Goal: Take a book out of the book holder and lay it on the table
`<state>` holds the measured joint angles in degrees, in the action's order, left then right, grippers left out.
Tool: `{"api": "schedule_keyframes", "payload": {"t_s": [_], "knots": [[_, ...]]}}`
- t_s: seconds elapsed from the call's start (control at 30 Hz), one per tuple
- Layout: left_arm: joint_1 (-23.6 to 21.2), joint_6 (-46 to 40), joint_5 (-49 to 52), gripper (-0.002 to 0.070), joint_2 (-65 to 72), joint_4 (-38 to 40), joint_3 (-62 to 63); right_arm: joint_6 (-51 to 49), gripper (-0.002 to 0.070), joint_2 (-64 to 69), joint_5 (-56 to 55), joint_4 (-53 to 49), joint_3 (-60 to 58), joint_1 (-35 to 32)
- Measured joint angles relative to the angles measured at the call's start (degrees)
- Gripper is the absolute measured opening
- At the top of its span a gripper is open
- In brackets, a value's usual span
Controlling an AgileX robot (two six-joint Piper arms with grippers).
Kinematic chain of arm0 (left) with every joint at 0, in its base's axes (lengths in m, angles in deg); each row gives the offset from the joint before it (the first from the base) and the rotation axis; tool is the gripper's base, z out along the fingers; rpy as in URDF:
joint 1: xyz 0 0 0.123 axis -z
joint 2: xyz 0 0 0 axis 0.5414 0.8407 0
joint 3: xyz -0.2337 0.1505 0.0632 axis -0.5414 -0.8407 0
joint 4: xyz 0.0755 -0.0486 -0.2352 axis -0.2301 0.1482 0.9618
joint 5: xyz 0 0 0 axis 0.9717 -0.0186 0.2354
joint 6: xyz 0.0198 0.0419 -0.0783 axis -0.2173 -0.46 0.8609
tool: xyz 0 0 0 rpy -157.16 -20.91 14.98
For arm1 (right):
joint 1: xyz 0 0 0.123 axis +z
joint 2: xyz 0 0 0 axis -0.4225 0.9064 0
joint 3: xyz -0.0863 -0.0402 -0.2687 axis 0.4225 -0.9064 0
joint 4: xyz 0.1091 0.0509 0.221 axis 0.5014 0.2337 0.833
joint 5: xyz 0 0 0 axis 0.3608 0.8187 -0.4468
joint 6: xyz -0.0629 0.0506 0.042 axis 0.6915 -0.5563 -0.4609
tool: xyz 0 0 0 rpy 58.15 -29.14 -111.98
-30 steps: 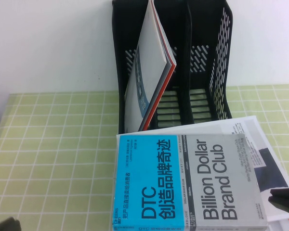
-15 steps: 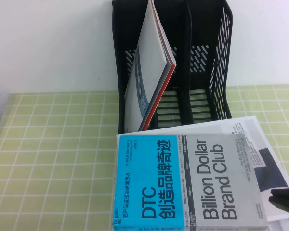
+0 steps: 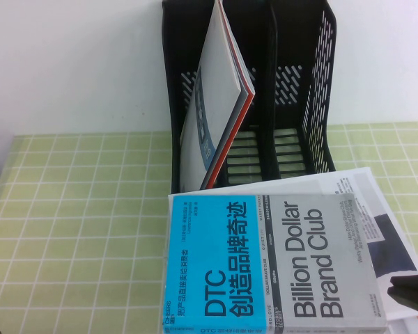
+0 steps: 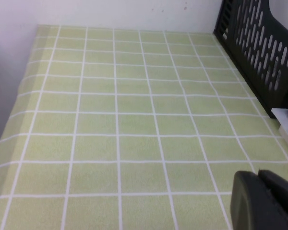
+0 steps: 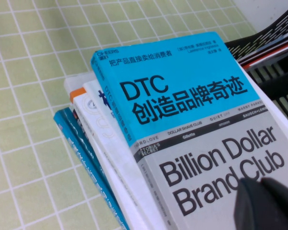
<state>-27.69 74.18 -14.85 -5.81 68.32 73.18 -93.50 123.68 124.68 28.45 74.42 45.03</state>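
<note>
Book lies flat, cover up, out of the book holder, on a stack of other books on the worktop, w/ the white magazine under it. Right hand sits at the book's near-right corner, closed, nothing held. Holder is beyond it, away from that hand; red-edged magazine leans inside. Left hand is parked over bare worktop, well apart from the book; grip state: can't tell. Task looks basically done; only the arm's retreat seems left.
</note>
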Motion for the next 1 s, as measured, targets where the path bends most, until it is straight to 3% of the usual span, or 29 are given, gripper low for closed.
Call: {"api": "schedule_keyframes", "payload": {"t_s": [0.8,1.0], "knots": [[0.0,-0.1,-0.4,-0.0003,0.0,0.0,-0.1,3.5,0.0001,0.0,2.5,-2.1,0.0,0.0],[0.0,-0.2,-0.4,-0.0003,0.0,0.0,-0.1,4.2,0.0001,-0.6,3.5,-2.2,0.0,-6.1]]}}
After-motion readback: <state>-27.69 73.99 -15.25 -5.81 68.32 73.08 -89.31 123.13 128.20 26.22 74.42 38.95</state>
